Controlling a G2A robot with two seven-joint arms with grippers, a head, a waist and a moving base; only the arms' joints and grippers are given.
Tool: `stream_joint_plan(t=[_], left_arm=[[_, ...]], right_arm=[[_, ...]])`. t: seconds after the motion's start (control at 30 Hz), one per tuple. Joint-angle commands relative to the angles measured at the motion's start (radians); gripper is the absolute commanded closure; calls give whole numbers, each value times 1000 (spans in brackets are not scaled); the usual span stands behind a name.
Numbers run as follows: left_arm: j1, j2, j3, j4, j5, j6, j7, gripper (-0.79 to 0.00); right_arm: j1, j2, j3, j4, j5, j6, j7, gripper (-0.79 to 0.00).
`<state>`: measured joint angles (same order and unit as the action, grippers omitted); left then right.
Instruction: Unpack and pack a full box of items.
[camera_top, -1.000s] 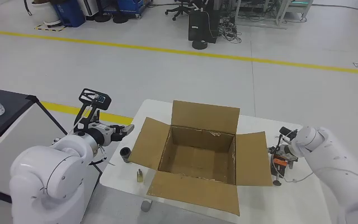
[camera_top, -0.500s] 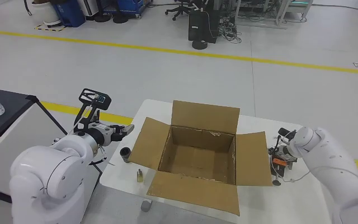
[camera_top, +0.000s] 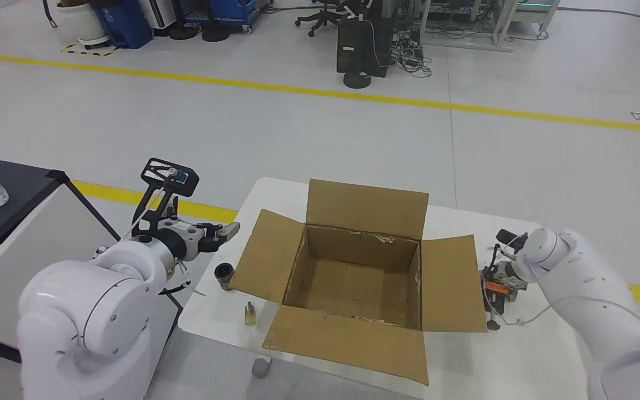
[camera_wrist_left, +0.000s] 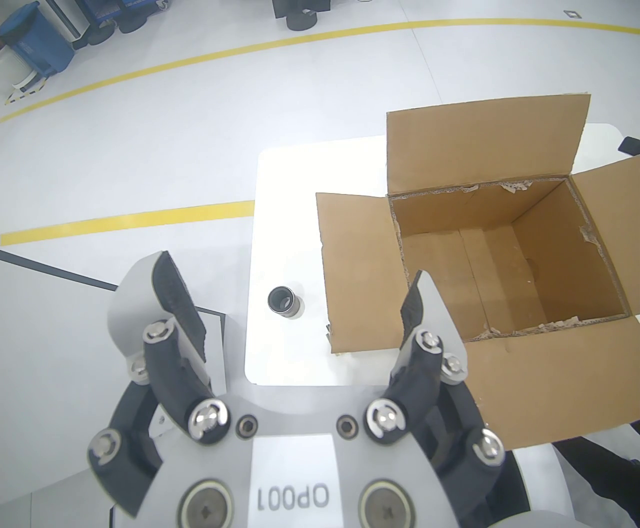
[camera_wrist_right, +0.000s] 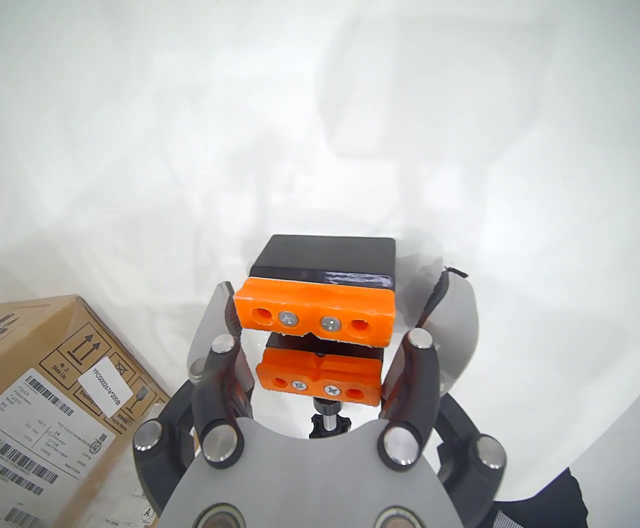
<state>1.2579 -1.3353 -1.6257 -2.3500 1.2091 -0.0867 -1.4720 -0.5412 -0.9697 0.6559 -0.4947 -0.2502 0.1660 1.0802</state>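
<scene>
left gripper (camera_wrist_left: 292, 267): spread, off-table, box's 9 o'clock
right gripper (camera_wrist_right: 340, 282): open around orange clamp (camera_wrist_right: 315, 312), box's 3 o'clock
box (camera_top: 367, 208): open, mid-table
right wrist: barcode sticker (camera_wrist_right: 60, 415) on box side
left wrist: black cylinder (camera_wrist_left: 283, 301) beside flap

The white tabletop (camera_top: 460, 222) carries an open cardboard box (camera_top: 355, 285), with a black cylinder (camera_top: 224, 274) and a small bottle (camera_top: 249, 313) beside its left flap.

Pale item (camera_top: 248, 313) near box (camera_top: 366, 208) too small to identify
</scene>
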Motion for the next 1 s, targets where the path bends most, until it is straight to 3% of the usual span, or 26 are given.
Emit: stream_joint_plan(t=[0.0, 0.4, 0.63, 0.93, 0.97], left_arm=[[0, 0, 0, 0, 0, 0, 0, -785], [0, 0, 0, 0, 0, 0, 0, -785], [0, 0, 0, 0, 0, 0, 0, -785], [0, 0, 0, 0, 0, 0, 0, -785], [0, 0, 0, 0, 0, 0, 0, -785]], right_arm=[[0, -1, 3, 0, -6, 1, -2, 0], [6, 19, 40, -35, -46, -17, -1, 0], [7, 68, 100, -108, -79, -31, 41, 0], [-78, 121, 168, -283, -110, 28, 64, 0], [-89, 126, 176, -309, -114, 34, 67, -68]])
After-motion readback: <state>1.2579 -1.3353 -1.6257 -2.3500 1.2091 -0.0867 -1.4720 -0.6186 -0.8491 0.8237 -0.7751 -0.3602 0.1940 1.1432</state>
